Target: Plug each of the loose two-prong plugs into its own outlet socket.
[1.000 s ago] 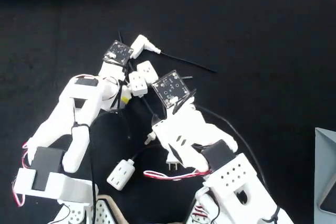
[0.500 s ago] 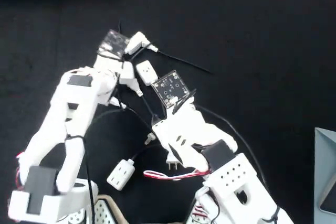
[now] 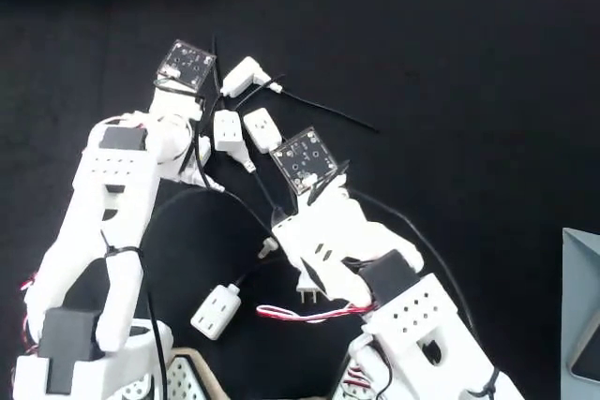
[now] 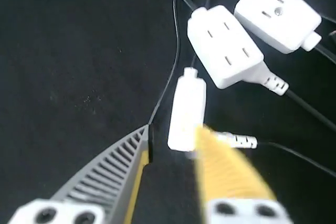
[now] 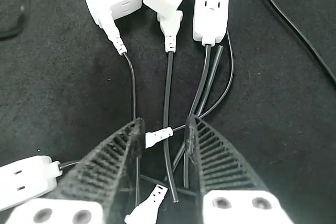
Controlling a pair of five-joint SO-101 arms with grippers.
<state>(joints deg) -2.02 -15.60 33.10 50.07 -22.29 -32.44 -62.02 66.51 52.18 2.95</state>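
- The left gripper is hanging over the black table with its grey and yellow fingers standing apart; a long white plug is lying below them; its end is showing just beyond the yellow fingertip, and a gap is showing on the grey side.
- In the high view a double socket is lying at about ten o'clock from the table's middle; a grounded socket is sitting just beside it at its three o'clock; an angled white plug is resting near them at twelve o'clock.
- The right gripper is pointing toward those three with its dark fingers spread; a small white plug is lying across the black cords between the tips, just beside one finger; I cannot tell whether it is touching.
- A lone socket is lying at seven o'clock from the table's middle, well apart from the others; a two-prong plug is lying at its three o'clock with prongs showing, just above red-and-white wires.
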